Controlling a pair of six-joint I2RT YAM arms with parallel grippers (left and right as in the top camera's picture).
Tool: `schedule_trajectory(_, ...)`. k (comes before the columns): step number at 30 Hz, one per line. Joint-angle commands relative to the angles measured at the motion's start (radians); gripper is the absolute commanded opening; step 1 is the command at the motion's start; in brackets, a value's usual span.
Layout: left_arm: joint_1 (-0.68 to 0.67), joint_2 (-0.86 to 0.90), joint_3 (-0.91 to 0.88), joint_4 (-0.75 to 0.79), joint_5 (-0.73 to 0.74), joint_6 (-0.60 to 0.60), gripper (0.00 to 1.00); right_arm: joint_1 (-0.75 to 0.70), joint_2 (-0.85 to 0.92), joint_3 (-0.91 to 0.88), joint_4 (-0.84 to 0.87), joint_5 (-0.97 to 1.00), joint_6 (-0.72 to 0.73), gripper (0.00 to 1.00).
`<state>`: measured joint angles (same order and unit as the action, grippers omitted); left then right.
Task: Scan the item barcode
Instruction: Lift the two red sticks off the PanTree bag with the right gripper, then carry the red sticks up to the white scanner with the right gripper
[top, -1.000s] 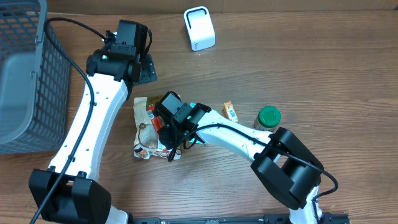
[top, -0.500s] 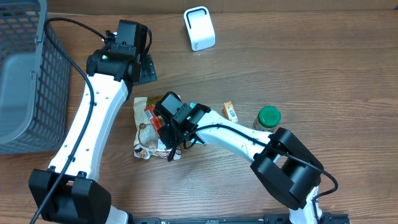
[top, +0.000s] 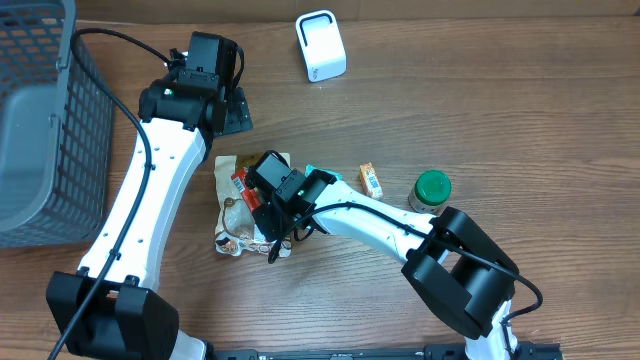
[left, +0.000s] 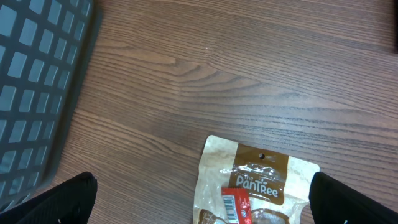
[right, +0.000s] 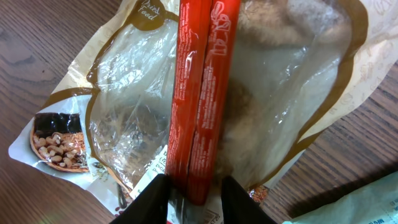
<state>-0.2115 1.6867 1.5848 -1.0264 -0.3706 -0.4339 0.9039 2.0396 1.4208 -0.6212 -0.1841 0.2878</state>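
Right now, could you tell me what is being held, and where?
Left gripper holds nothing. Right gripper straddles the red packet at its near end; whether it grips cannot be told.

"The PanTree" on snack pouch (left: 258, 182)

1. A brown wood-grain table (top: 520, 110) is filling the whole overhead view, its grain running left to right.
2. A grey mesh basket (top: 40, 130) is sitting on the table's left side.
3. Soft, even light is falling across the table, leaving only faint shadows.
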Motion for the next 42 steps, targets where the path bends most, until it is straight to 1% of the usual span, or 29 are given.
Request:
schedule_trajectory(1, 0.002, -0.013, 0.015, -0.002, 0.005, 0.019, 1.0, 0.006, 0.031, -0.008, 0.0, 0.011, 0.004, 0.21)
schedule_trajectory(3, 0.002, -0.013, 0.015, -0.002, 0.005, 0.019, 1.0, 0.006, 0.031, -0.007, 0.0, 0.011, 0.004, 0.11)
schedule_trajectory(4, 0.002, -0.013, 0.015, -0.002, 0.005, 0.019, 1.0, 0.006, 0.027, -0.003, 0.0, 0.011, 0.004, 0.08)
schedule_trajectory(8, 0.002, -0.013, 0.015, -0.002, 0.005, 0.019, 1.0, 0.004, 0.003, 0.024, -0.002, 0.011, 0.0, 0.04)
schedule_trajectory(12, 0.002, -0.013, 0.015, -0.002, 0.005, 0.019, 1.0, 0.004, -0.053, 0.053, -0.016, 0.012, -0.011, 0.04)
schedule_trajectory(16, 0.002, -0.013, 0.015, -0.002, 0.005, 0.019, 1.0, 0.004, -0.134, 0.054, -0.02, 0.024, -0.061, 0.04)
schedule_trajectory(20, 0.002, -0.013, 0.015, -0.002, 0.005, 0.019, 1.0, 0.004, -0.212, 0.054, -0.079, 0.083, -0.061, 0.04)
schedule_trajectory(23, 0.002, -0.013, 0.015, -0.002, 0.005, 0.019, 1.0, 0.004, -0.246, 0.054, -0.149, 0.182, -0.093, 0.04)
schedule_trajectory(27, 0.002, -0.013, 0.015, -0.002, 0.005, 0.019, 1.0, 0.003, -0.251, 0.053, -0.268, 0.379, -0.107, 0.04)
schedule_trajectory(29, 0.002, -0.013, 0.015, -0.002, 0.005, 0.019, 1.0, -0.006, -0.25, 0.052, -0.303, 0.444, -0.112, 0.04)
schedule_trajectory(35, 0.002, -0.013, 0.015, -0.002, 0.005, 0.019, 1.0, -0.054, -0.25, 0.052, -0.303, 0.465, -0.245, 0.04)
schedule_trajectory(38, 0.002, -0.013, 0.015, -0.002, 0.005, 0.019, 1.0, -0.1, -0.252, 0.066, -0.306, 0.564, -0.231, 0.03)
schedule_trajectory(42, 0.002, -0.013, 0.015, -0.002, 0.005, 0.019, 1.0, -0.184, -0.252, 0.183, -0.379, 0.563, -0.305, 0.04)
